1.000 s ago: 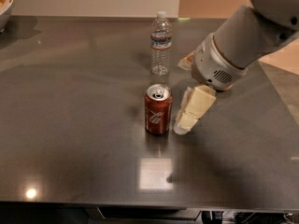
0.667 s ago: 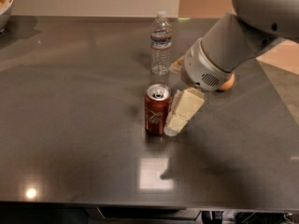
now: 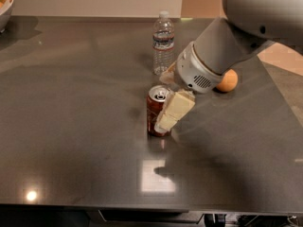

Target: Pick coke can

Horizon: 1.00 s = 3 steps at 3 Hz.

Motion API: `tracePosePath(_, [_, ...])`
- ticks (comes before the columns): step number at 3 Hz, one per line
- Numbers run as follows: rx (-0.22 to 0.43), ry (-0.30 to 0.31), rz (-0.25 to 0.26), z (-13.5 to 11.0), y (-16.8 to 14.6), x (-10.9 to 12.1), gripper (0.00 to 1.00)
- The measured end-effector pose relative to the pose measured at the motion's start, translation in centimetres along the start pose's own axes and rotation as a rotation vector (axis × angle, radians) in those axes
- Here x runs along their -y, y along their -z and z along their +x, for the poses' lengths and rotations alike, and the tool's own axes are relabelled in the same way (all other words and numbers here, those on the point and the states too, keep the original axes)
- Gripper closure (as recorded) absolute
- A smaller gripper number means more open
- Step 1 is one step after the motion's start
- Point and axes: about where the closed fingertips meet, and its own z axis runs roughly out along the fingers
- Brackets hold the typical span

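Note:
The coke can (image 3: 154, 111) is dark red with a silver top and stands upright near the middle of the dark table (image 3: 71, 126). My gripper (image 3: 164, 97) has come in from the right at the can's height and is open. Its near cream finger (image 3: 173, 110) lies across the can's front right side. A bit of the far finger (image 3: 167, 76) shows behind the can's top. The can's right side is hidden by the near finger. The can rests on the table.
A clear plastic water bottle (image 3: 163, 43) stands just behind the can. An orange (image 3: 227, 81) lies to the right, partly behind my arm. A white bowl (image 3: 4, 4) sits at the far left corner. The table's front edge runs along the bottom.
My gripper has moved left, from beside the can's right to straddling it; the near finger now overlaps the can. The can has not moved.

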Motion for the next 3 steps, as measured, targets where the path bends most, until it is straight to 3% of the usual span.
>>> tracePosePath(2, [0.01, 0.006, -0.021, -0.7, 0.1, -0.1, 0.65])
tracePosePath(3, [0.016, 0.022, -0.035, -1.9, 2.2, 0.2, 0.88])
